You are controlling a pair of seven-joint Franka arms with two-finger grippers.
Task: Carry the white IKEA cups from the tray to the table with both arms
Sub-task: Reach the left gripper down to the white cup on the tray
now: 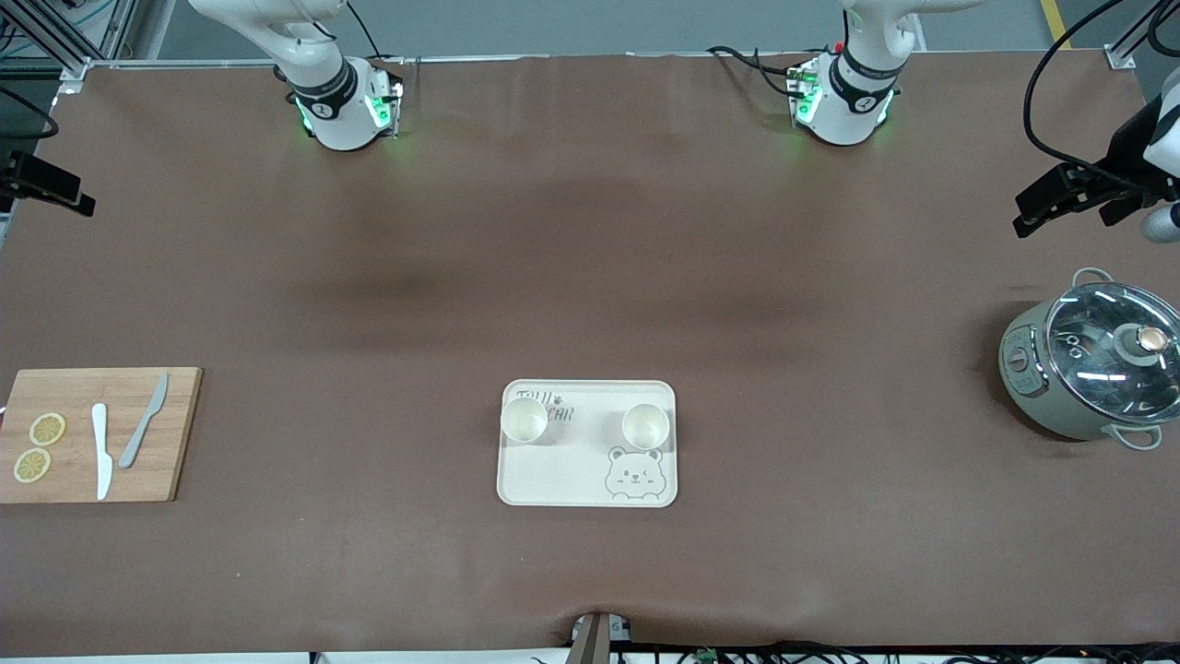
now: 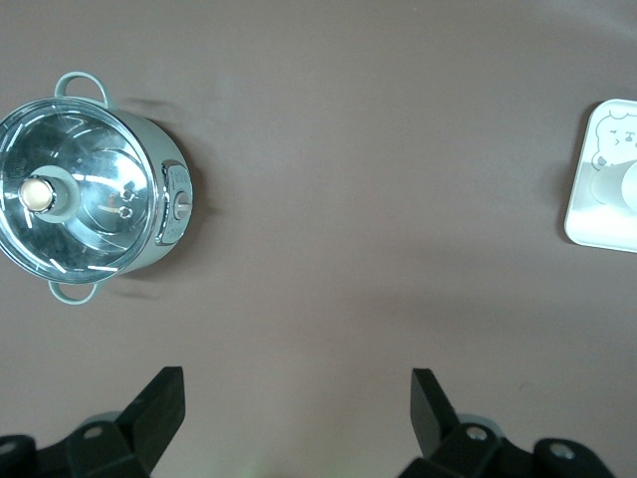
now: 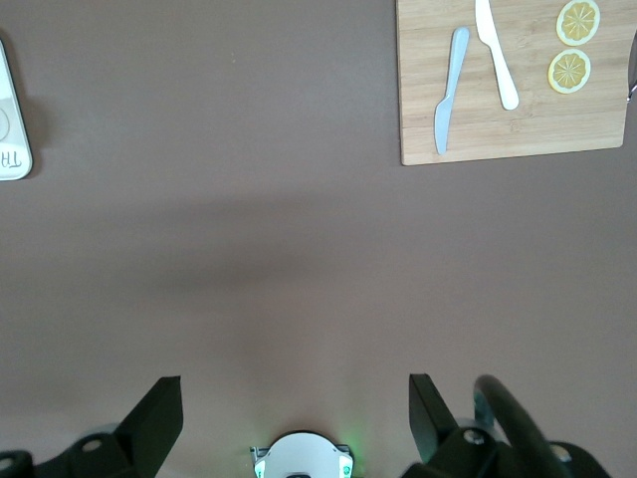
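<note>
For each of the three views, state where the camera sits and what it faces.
Front view: high across the table, facing both arm bases, the tray with two white cups at centre.
Left wrist view: looks down on the pot; open left gripper.
Right wrist view: looks down on the cutting board; open right gripper.
Shared: pot and board also appear in front; both wrists catch the tray's edge.

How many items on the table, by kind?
White cups: 2
Bear-printed tray: 1
Cutting board: 1
Knives: 2
Lemon slices: 2
Pot with glass lid: 1
Total: 9
</note>
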